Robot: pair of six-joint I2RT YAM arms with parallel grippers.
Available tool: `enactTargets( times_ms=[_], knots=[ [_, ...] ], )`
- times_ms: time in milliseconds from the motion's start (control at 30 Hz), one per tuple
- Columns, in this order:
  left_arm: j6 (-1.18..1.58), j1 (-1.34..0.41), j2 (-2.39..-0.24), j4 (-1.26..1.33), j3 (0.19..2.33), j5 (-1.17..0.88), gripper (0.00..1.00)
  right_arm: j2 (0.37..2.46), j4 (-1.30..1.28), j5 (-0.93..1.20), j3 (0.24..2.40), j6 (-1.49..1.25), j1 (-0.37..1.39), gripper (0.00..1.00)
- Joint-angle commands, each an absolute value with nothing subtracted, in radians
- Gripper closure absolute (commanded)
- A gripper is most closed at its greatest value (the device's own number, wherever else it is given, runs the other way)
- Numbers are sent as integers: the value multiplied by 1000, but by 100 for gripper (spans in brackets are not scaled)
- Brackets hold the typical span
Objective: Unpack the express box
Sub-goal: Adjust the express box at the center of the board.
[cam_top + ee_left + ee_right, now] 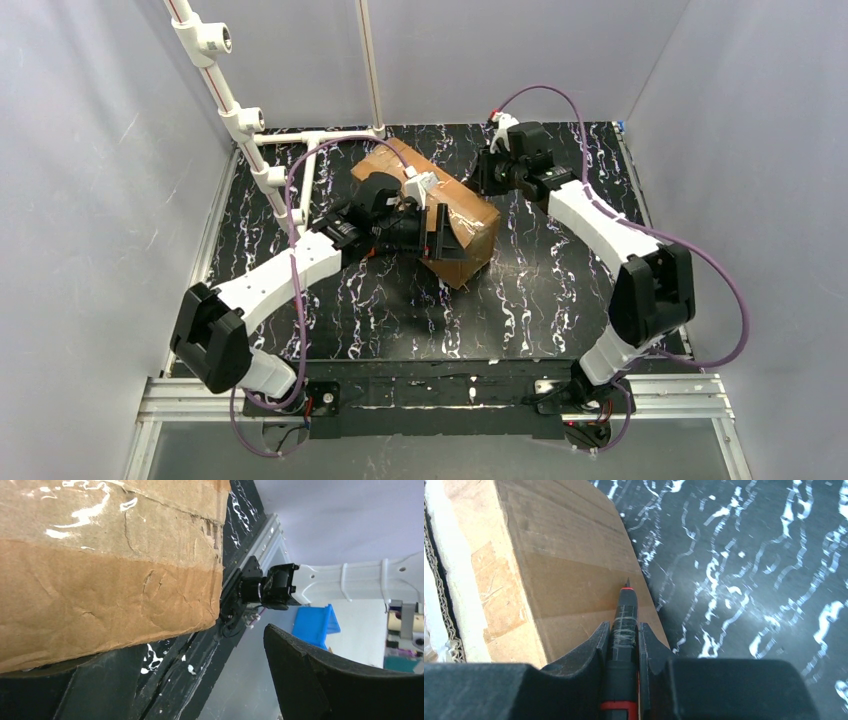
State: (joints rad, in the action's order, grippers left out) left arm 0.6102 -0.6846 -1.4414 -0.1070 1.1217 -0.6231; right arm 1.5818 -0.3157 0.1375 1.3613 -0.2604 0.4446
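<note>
— Step in hand?

— Looks like the cutting open, one seam already cut. Seen from above: express box lying aslant at the back middle of the black marbled tabletop, glossy tape across its brown card.

— And the blade?

— Held by the right tool, clamped tight on a black-and-red pen cutter. Tip aimed at the box's side, near the lower edge. Touching or just short of the card: cannot tell.

— The other arm?

— Left tool at the box's near end, fingers wide apart, a corner of the carton between them. No firm hold to be seen.

— Next move?

— Probably calls for steadying the carton on the left, then leading the tip onto a taped seam and drawing it along. Best kept shallow, to spare whatever lies inside.

— Anything in the way?

— White pipe frame near the box's far left end. Purple cable looping off the arms, a possible snag on a long stroke. Both arms crowded round one carton, with little room to swing. Blue bin beyond the tabletop's edge, well apart and no hindrance.
</note>
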Motion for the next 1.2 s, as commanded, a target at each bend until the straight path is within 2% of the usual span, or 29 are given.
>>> enactTargets(
  times_ms=[0, 167, 467, 633, 833, 900, 1100, 1167],
  knots=[
    [577, -681, -1366, -133, 1142, -502, 15, 1667, -208, 378, 1388, -301, 502, 99],
    [555, -680, -1364, -179, 1158, -465, 13, 1738, -230, 340, 1480, -323, 511, 99],
    [538, -677, -1375, -254, 1189, -513, 11, 1720, -657, -240, 1730, -301, 465, 99],
    [479, -672, -1353, -376, 1226, -519, 11, 1609, -737, -342, 1694, -319, 463, 99],
    [457, -666, -1312, -425, 1237, -511, 10, 1460, -792, -500, 1531, -295, 463, 99],
    [447, -664, -1299, -445, 1259, -510, 10, 1427, -768, -505, 1473, -285, 462, 99],
    [394, -664, -1317, -539, 1426, -516, 10, 1361, -598, -323, 1353, -291, 464, 99],
    [380, -664, -1331, -536, 1484, -497, 10, 1367, -611, -335, 1347, -315, 465, 99]
  ],
)
